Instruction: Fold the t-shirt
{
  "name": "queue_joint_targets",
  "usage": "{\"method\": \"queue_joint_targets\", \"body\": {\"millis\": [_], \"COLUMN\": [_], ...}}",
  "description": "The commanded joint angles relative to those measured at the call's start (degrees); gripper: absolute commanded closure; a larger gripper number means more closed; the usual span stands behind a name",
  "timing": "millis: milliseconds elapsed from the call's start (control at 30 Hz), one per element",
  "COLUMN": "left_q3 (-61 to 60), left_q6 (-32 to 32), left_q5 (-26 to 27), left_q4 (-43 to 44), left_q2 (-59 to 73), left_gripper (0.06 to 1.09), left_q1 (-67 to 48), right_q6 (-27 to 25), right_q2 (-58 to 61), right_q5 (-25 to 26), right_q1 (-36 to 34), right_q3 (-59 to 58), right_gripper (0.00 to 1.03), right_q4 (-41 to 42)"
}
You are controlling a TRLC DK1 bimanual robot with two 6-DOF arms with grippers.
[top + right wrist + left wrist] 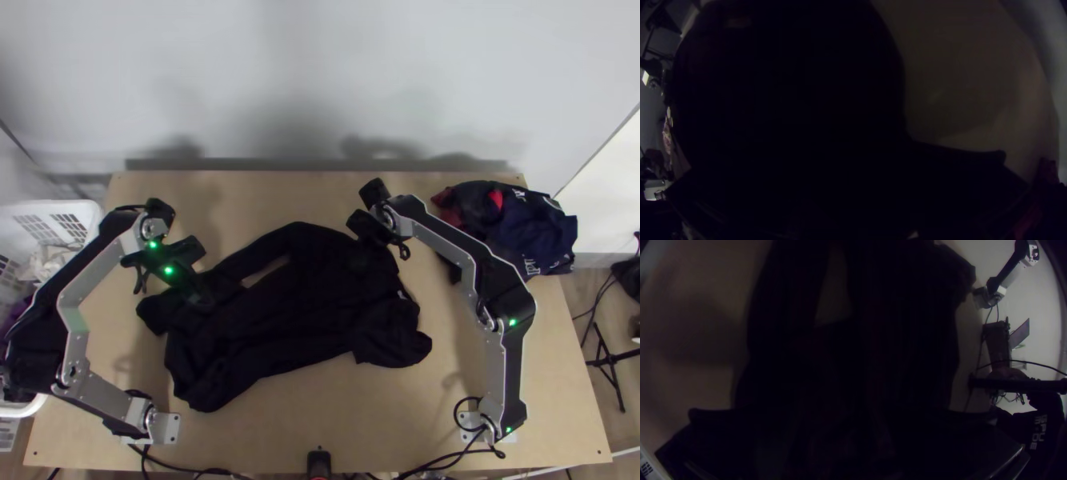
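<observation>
The black t-shirt (296,312) lies across the middle of the table, roughly spread but wrinkled. A narrow opening shows table between a strip along its far side and the rest. My left gripper (178,268) is above the shirt's left end; in the left wrist view the same gripper (844,418) has its fingers wide apart over the dark cloth (902,338). Over the shirt's far right part is my right gripper (370,227). In the right wrist view that gripper (835,178) is open too, above the shirt (787,89). Contact with the cloth is too dark to tell.
A pile of dark blue, black and red clothes (520,232) lies at the table's far right corner. A white basket (68,214) stands beyond the left edge. Bare wood (320,416) runs along the near side, with a small black device (318,464) at the edge.
</observation>
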Motion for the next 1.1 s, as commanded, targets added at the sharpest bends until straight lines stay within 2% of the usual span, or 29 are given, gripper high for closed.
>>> {"method": "queue_joint_targets", "body": {"millis": [0,300,400,467,500,600,667,733,800,867,1067], "left_q3": [-0.4,-1.2,-1.5,-1.5,-1.5,-1.0,-0.9,-1.6,-1.8,-1.2,-1.0], "left_q6": [-0.8,-1.4,-1.4,-1.5,-1.8,-3.1,-4.4,-4.1,-3.2,-4.0,-6.8], "left_q5": [0.1,-2.9,-3.6,-3.6,-3.6,-3.6,-3.6,-3.6,-1.9,0.6,4.1], "left_q4": [3.0,8.0,9.0,9.4,9.7,9.8,9.7,9.7,9.8,9.8,9.3], "left_q2": [1.9,3.2,3.1,3.2,3.5,5.2,5.6,4.9,3.3,2.4,-4.6], "left_gripper": [0.3,0.3,0.31,0.41,0.5,0.78,0.88,0.91,0.96,1.04,1.05], "left_q1": [-1.9,-2.0,-2.0,-2.0,-2.0,-2.1,-2.1,-2.1,-1.5,-0.3,1.8], "right_q6": [0.2,0.1,0.0,0.0,0.0,0.1,0.1,0.1,0.0,0.2,0.6], "right_q2": [0.2,0.4,0.4,0.4,0.4,0.6,0.3,-0.8,-2.0,-2.5,-5.7], "right_q5": [-0.1,0.0,0.0,-0.1,0.0,-0.1,-0.1,-0.2,-0.1,-0.1,-0.1], "right_q1": [0.5,0.6,0.4,0.4,0.3,0.3,0.1,0.1,0.1,-0.2,-1.5], "right_q3": [0.3,-0.1,0.3,0.5,0.6,1.1,1.2,1.2,1.4,1.9,2.4], "right_gripper": [0.3,0.35,0.42,0.42,0.43,0.59,0.68,0.81,0.98,1.0,1.0], "right_q4": [0.0,-0.1,-0.1,-0.1,-0.1,-0.1,0.2,1.0,2.4,2.7,2.6]}}
